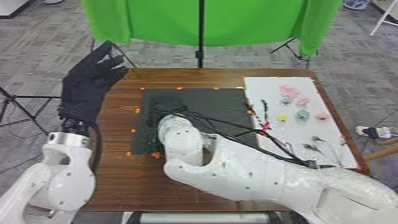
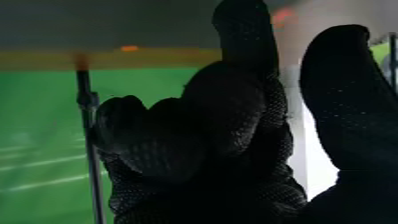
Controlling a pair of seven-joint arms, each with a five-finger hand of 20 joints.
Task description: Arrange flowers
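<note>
We find the brown table (image 1: 124, 187) carrying two work areas side by side: a black mat (image 1: 213, 100) and, to its right, a white sheet (image 1: 262, 87). We take the sheet to be the stock area, its pale ground making loose stems easy to pick out.

The right arm (image 1: 240, 167) crosses low over the sheet's near side and the mat, putting the right hand (image 1: 167, 105) above the mat's left part. In the wrist view we note one finger extended, the others bent part-way, and the thumb held well apart; we see nothing in its grasp. We judge this pose suits a pinch or a release, though we could not establish which is intended.

The left hand (image 1: 87, 82) is raised beside the table's left edge, fingers loosely parted and empty, presumably to keep out of the working arm's path.

Across the sheet lie the flowers: pink blossoms (image 1: 289, 91), pale teal blossoms (image 1: 303, 115), grey-green sprigs (image 1: 317, 146) and a yellow blossom (image 1: 282, 118). They lie spaced, which we consider helps single picking. A partly red cable runs just beside the right arm; we judge it liable to brush the flowers.
</note>
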